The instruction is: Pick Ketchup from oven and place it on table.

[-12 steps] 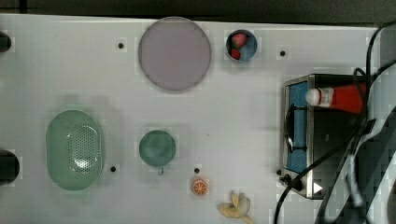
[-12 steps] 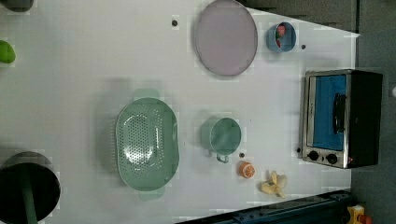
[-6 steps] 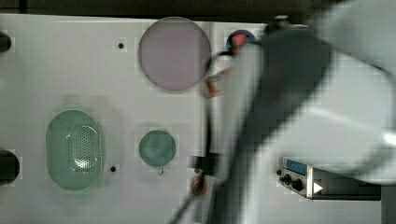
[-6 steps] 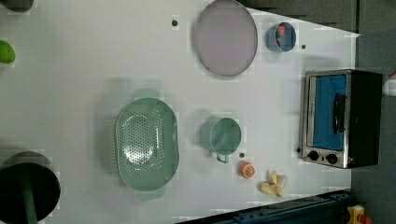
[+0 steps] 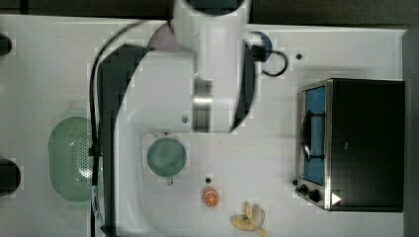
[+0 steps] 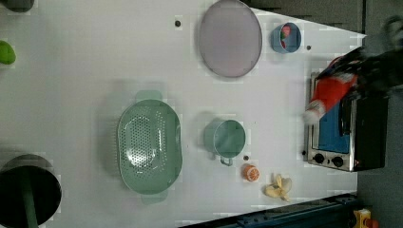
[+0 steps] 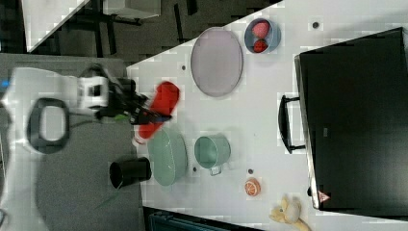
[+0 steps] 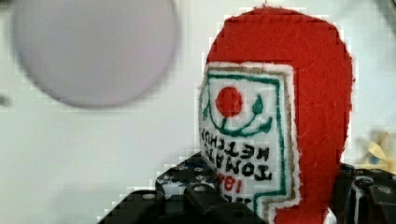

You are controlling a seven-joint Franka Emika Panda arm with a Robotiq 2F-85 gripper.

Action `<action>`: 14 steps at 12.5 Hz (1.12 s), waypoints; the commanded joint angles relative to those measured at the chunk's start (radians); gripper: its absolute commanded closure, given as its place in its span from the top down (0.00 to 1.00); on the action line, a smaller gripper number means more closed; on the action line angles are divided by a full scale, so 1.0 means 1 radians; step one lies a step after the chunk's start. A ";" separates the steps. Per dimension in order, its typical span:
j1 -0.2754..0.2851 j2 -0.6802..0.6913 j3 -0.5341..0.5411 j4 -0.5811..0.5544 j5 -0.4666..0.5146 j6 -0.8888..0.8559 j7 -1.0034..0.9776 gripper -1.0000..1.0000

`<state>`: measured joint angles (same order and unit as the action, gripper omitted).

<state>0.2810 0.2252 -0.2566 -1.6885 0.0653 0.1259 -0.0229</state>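
Red ketchup (image 8: 299, 107) clenched in gripper (image 7: 144, 114), now off oven (image 5: 365, 143), over table (image 5: 44, 84); placement pending.

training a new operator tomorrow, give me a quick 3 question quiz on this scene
1. True or false: the gripper is shut on the ketchup.
2. What lies in the blue bowl? A) red pieces B) a spoon C) nothing
3. Is the door of the oven open or shut?

Key: 1 true; 2 A; 3 shut.
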 commanded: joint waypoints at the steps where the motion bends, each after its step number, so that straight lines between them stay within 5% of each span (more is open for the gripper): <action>1: -0.033 -0.016 -0.049 -0.144 -0.003 0.104 0.028 0.63; 5: -0.029 0.013 -0.044 -0.395 -0.003 0.418 0.029 0.63; 9: -0.028 0.094 -0.024 -0.517 -0.002 0.659 0.036 0.63; 13: -0.028 0.157 -0.022 -0.520 0.005 0.709 0.036 1.00; 14: -0.028 0.150 -0.024 -0.517 0.005 0.708 0.037 1.00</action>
<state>0.2419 0.4338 -0.3032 -2.2422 0.0559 0.8174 -0.0228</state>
